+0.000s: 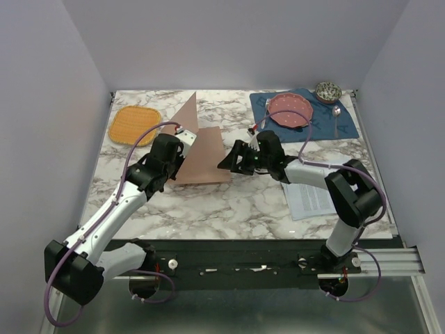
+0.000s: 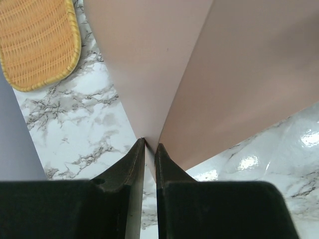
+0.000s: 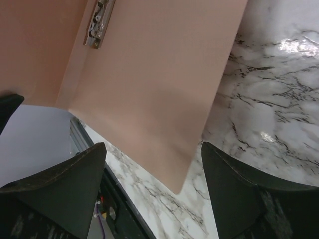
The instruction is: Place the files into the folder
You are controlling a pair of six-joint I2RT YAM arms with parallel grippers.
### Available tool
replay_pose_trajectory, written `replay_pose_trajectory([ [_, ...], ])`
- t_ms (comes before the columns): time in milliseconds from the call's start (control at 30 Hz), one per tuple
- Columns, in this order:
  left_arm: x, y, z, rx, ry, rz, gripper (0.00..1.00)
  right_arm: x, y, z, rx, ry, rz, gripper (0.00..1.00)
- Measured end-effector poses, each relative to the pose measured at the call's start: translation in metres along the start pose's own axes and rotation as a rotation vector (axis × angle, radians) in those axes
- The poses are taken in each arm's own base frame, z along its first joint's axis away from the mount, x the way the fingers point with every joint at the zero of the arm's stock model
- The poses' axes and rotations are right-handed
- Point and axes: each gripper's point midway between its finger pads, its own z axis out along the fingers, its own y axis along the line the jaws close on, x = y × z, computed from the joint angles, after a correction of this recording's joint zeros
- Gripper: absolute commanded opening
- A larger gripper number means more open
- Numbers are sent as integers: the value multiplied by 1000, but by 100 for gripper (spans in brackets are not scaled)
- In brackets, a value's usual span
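The pinkish-brown folder [image 1: 207, 158] lies open at mid-table, one cover flat and the other cover [image 1: 185, 113] standing up. My left gripper [image 1: 185, 133] is shut on the raised cover's edge; in the left wrist view the fingers [image 2: 149, 149] pinch the card [image 2: 149, 64]. My right gripper [image 1: 229, 161] hovers open at the flat cover's right edge. In the right wrist view it [image 3: 153, 145] stands over the folder's near corner [image 3: 149, 89], with the metal clip [image 3: 98, 22] at the spine. The files [image 1: 310, 200] lie on the table to the right, partly under my right arm.
An orange woven mat [image 1: 135, 124] lies at the back left, also in the left wrist view [image 2: 37, 42]. A blue placemat [image 1: 348, 129] at the back right carries a pink plate [image 1: 290, 110], a fork [image 1: 266, 111] and a spoon [image 1: 336, 118]. A small bowl [image 1: 328, 90] stands behind it.
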Motion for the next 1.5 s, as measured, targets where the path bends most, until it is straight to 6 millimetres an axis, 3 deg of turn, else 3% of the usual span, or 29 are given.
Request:
replay_pose_trajectory([
  [233, -1, -3, -6, 22, -14, -20, 18, 2, -8, 23, 7, 33, 37, 84],
  [367, -3, -2, -10, 24, -29, -26, 18, 5, -13, 26, 19, 42, 44, 82],
  [567, -5, -1, -14, 22, -45, -30, 18, 4, -10, 26, 11, 42, 50, 58],
  [667, -4, -3, -14, 31, -44, -30, 18, 2, -5, 27, -7, 39, 72, 42],
  [700, -4, -3, -14, 33, -42, -29, 18, 2, -4, 28, -16, 38, 80, 30],
  [767, -3, -3, -14, 33, -39, -28, 17, 2, 0, 29, -32, 38, 95, 21],
  [800, -3, -3, -14, 33, -36, -28, 18, 2, 2, 30, -41, 41, 103, 12],
  [867, -1, -4, -15, 35, -32, -28, 18, 2, 6, 30, -53, 41, 121, 4],
  [1067, 0, -4, -20, 37, -33, -43, 19, 3, 7, 19, -35, 28, 115, 1],
  [1167, -2, -2, -26, 33, -57, -59, 25, -3, 16, -2, -9, -10, 68, 1],
  [1233, -2, 0, -31, 31, -70, -64, 35, -10, 28, -21, -8, -48, 20, 1],
  [1267, -1, 1, -32, 30, -72, -67, 42, -14, 34, -30, -6, -68, -3, 1],
  [1300, 1, 2, -33, 31, -73, -67, 61, -17, 39, -39, -4, -88, -27, 1],
  [1367, 4, 4, -35, 24, -67, -51, 73, -22, 44, -54, 7, -120, -74, 1],
  [1400, 6, 6, -34, 17, -64, -48, 87, -22, 44, -58, 14, -126, -90, 1],
  [1467, 12, 8, -33, 3, -51, -39, 99, -17, 38, -65, 41, -119, -109, 1],
  [1500, 17, 9, -33, -6, -40, -26, 99, -11, 31, -67, 66, -108, -114, 1],
])
